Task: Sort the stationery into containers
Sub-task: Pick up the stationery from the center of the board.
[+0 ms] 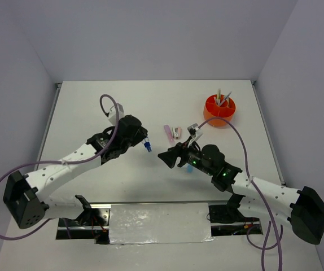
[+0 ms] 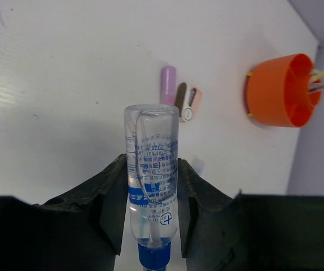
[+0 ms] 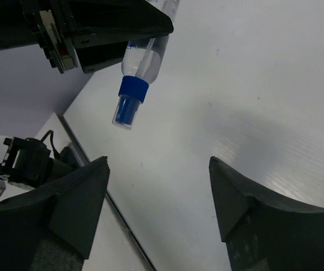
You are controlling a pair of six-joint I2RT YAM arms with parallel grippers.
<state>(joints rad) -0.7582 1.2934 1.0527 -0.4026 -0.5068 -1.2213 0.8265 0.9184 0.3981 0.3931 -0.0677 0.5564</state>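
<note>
Pens (image 1: 223, 97) stand tilted in an orange pot (image 1: 215, 121) at the far right of a white table (image 1: 94, 107), their tips leaning apart above the rim. The left wrist view shows the orange pot (image 2: 269, 90) split by inner dividers, with thin shafts, one of them yellow, poking from the far side; which compartment holds them cannot be told.

Left gripper (image 1: 144, 142) is held above mid-table, its fingers (image 2: 114, 192) pinching a clear bottle (image 2: 150, 130) on both sides. The bottle carries printed blue text, and its blue cap (image 3: 129, 101) points toward the right gripper. Right gripper (image 1: 167, 156) faces it from close by, jaws spread wide with nothing between them, and the bottle hangs just beyond its tips in the right wrist view.

On the table between the grippers and the pot lies a pink marker (image 2: 168, 84). Just beside it is a small dark-and-pink item (image 2: 188, 103) with a white end. A small blue item (image 1: 189, 168) shows partly from under the right arm, too hidden to identify.

Pale grey walls close in the table on three sides. A purple cable (image 1: 106, 101) loops over the left arm, and a shiny sheet (image 1: 159, 223) covers the near edge between the arm bases.
</note>
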